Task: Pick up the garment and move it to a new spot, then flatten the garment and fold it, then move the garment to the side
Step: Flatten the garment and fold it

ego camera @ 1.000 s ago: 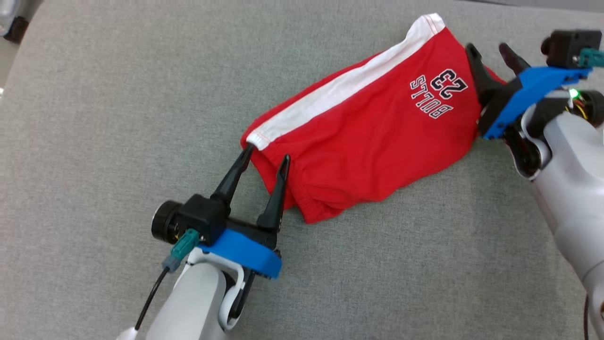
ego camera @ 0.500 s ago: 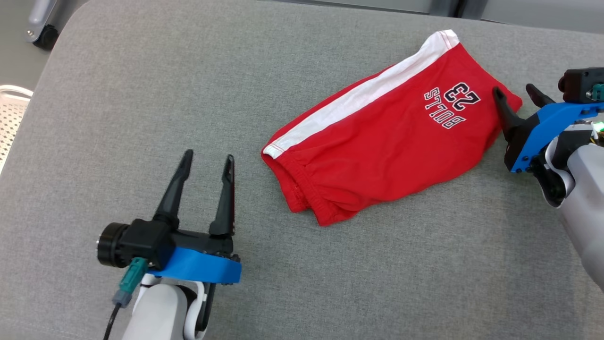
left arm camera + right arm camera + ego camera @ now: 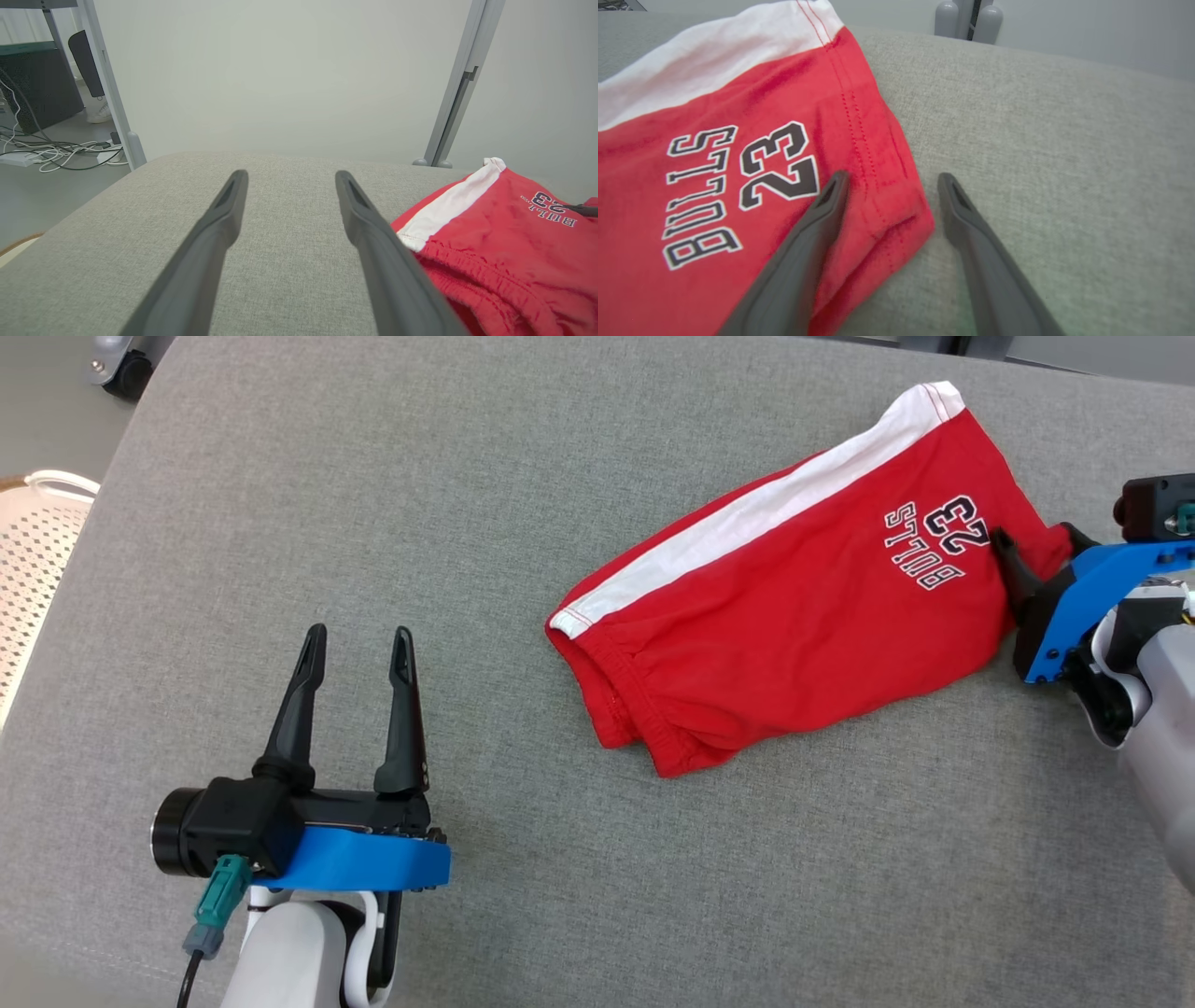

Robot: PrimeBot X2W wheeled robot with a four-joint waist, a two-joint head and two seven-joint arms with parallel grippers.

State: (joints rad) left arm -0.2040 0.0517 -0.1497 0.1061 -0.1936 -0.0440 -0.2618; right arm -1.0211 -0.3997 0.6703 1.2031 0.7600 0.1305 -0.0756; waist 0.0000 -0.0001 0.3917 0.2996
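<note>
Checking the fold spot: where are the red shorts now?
In the head view the shorts lie on the grey cushion, right of centre; the right gripper is at their hem corner, the left gripper apart to their left.

Look at your left arm: its jaws are two long, tapered black fingers [image 3: 295, 709] on a black base, backed by a curved blue bracket [image 3: 364, 864]. A black camera barrel [image 3: 179, 831] sticks out at one side, with a teal plug [image 3: 217, 894] and a black cable [image 3: 189, 980] under it. The forearm [image 3: 289, 957] is white. Your right arm carries a matching blue plate [image 3: 1092, 590], a teal connector [image 3: 1186, 516] and a pale grey shell [image 3: 1162, 747].
</note>
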